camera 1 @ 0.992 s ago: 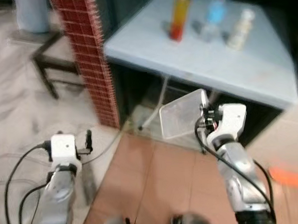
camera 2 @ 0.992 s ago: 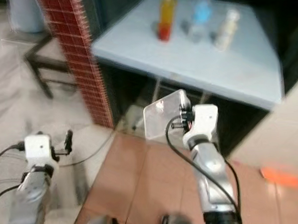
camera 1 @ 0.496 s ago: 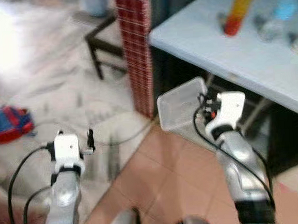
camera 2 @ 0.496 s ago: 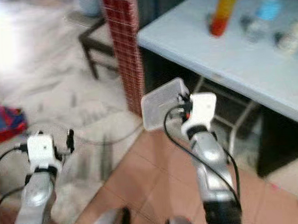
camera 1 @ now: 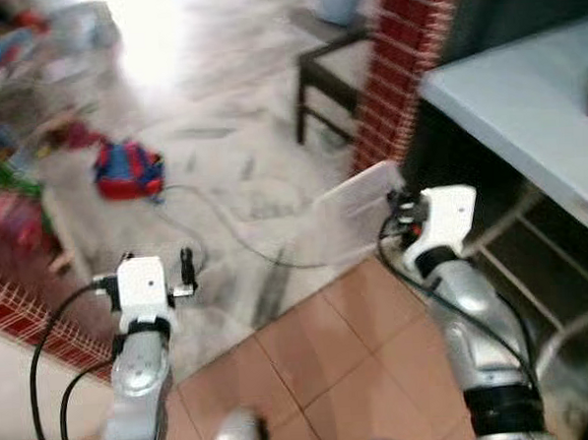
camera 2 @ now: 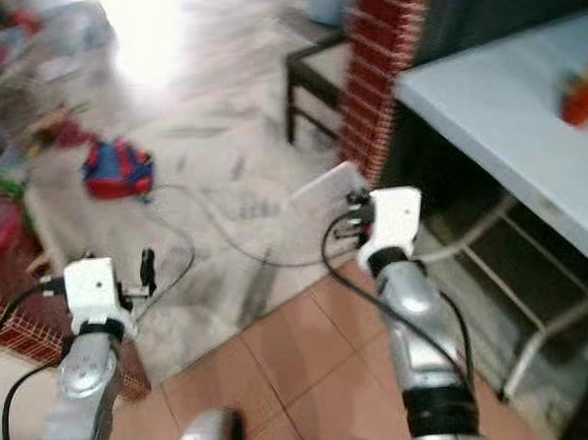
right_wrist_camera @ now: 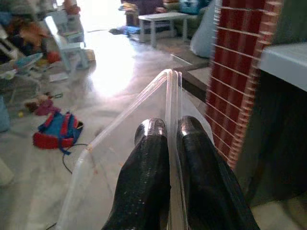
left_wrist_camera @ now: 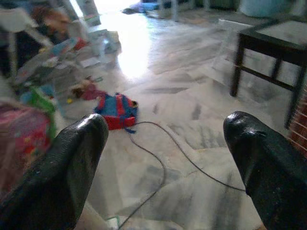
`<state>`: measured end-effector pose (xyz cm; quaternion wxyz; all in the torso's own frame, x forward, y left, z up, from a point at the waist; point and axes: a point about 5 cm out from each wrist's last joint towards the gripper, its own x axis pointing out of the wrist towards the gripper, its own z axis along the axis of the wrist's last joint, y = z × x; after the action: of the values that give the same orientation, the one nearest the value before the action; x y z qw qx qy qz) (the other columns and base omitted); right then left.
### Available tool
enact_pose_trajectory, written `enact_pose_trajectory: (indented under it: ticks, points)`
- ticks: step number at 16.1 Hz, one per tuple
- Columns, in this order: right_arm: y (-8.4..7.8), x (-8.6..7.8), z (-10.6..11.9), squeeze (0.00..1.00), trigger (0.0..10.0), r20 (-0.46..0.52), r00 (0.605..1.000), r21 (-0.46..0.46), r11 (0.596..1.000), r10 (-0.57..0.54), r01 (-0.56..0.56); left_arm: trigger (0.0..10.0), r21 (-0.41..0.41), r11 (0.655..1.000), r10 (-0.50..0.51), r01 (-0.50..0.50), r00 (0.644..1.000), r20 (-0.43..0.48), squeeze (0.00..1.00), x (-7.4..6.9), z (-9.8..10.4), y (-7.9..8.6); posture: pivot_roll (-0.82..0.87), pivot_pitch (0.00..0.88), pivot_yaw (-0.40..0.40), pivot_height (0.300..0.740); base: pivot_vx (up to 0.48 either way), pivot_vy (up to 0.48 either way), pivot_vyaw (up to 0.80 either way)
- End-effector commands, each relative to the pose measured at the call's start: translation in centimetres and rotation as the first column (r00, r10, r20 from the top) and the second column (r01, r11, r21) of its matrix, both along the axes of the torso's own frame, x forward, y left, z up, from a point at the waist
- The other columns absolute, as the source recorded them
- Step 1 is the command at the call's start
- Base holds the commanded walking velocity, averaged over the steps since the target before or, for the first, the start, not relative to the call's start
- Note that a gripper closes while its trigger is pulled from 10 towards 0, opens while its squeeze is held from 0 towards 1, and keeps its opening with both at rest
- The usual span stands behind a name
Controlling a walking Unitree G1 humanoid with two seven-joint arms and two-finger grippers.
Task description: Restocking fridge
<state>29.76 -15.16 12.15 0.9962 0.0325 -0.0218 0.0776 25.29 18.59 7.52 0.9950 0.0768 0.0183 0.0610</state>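
Observation:
My right gripper (right_wrist_camera: pixel 168 143) is shut on the rim of a clear plastic container (camera 1: pixel 348 217), held out in front of me above the floor; the container's thin wall (right_wrist_camera: pixel 120 129) runs up between the two black fingers (right_wrist_camera: pixel 146 172). My left gripper (left_wrist_camera: pixel 163 143) is open with nothing between its fingers (left_wrist_camera: pixel 72 158), low on the left (camera 1: pixel 183 270) over the marble floor. A light blue table (camera 1: pixel 525 109) stands at the right, with a blurred red-orange item (camera 2: pixel 584 101) on its far edge.
A red brick pillar (camera 1: pixel 394 67) rises beside the table, a dark stool (camera 1: pixel 331 75) behind it. A red and blue bag (camera 1: pixel 129 169) and a black cable (camera 1: pixel 216 234) lie on the marble floor. Toys clutter the far left (camera 1: pixel 14 146). Terracotta tiles (camera 1: pixel 320 347) lie underfoot.
The whole view has swung left: the table and bottles have slid off to the right and the living room floor has come into sight. Both grippers keep their pose; the container stays held.

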Motion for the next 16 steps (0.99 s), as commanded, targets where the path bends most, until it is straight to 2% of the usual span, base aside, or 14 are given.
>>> enact_pose_trajectory:
  ticks: [1, 3, 5, 7, 10, 12, 14, 16]
  points:
    - [1.3, 0.6, 0.4, 0.00, 10.0, 0.021, 0.998, 0.004, 0.999, 0.051, -0.051, 10.0, 0.034, 0.999, 0.024, -0.024, 1.000, 0.000, 0.00, -0.2, -0.2, 0.5, 0.07, 0.022, -0.042, 0.740, 0.000, 0.000, 0.80]
    - [1.8, 1.8, 0.6, 0.00, 10.0, 0.032, 0.997, -0.002, 0.998, 0.069, -0.069, 10.0, 0.030, 0.999, 0.036, -0.036, 0.999, 0.010, 0.00, 0.1, -0.3, 0.5, 0.08, 0.000, -0.054, 0.740, 0.000, 0.000, 0.80]
    - [1.9, 2.3, 0.7, 0.00, 10.0, 0.043, 0.996, -0.014, 0.997, 0.076, -0.075, 10.0, 0.044, 0.998, 0.035, -0.036, 0.999, 0.035, 0.00, 0.7, 0.2, 0.5, 0.10, 0.000, -0.051, 0.740, 0.000, 0.000, 0.80]
    - [1.7, 1.9, 0.5, 0.00, 10.0, 0.056, 0.995, -0.044, 0.996, 0.083, -0.080, 10.0, 0.043, 0.999, 0.031, -0.034, 0.998, 0.063, 0.00, 0.6, 0.9, 0.5, 0.10, 0.000, -0.037, 0.740, 0.000, 0.000, 0.80]
    - [0.7, 0.8, -0.4, 0.00, 10.0, 0.040, 0.998, -0.049, 0.998, 0.052, -0.050, 10.0, 0.025, 1.000, 0.001, -0.002, 1.000, 0.025, 0.00, -1.2, -0.3, -0.5, 0.07, 0.000, -0.014, 0.740, 0.000, 0.000, 0.80]
    - [0.4, 0.4, -0.4, 0.00, 10.0, 0.027, 0.999, 0.000, 1.000, 0.020, -0.020, 10.0, 0.028, 0.999, -0.026, 0.025, 0.999, 0.026, 0.00, -0.9, 0.0, -0.8, 0.07, 0.009, -0.015, 0.740, 0.000, 0.000, 0.80]
    - [0.6, 0.1, -0.3, 0.00, 10.0, 0.034, 0.999, -0.002, 1.000, 0.027, -0.027, 10.0, 0.021, 0.999, -0.027, 0.026, 0.999, 0.025, 0.00, -0.3, 0.2, -0.7, 0.05, 0.016, -0.008, 0.740, -0.244, 0.000, 0.00]
    - [-0.2, 0.2, 0.2, 0.00, 10.0, 0.044, 0.999, 0.020, 1.000, -0.007, 0.006, 10.0, 0.019, 0.999, -0.027, 0.027, 0.999, 0.024, 0.00, -0.3, 0.3, -0.6, 0.05, 0.019, -0.004, 0.740, -0.247, 0.000, 0.00]
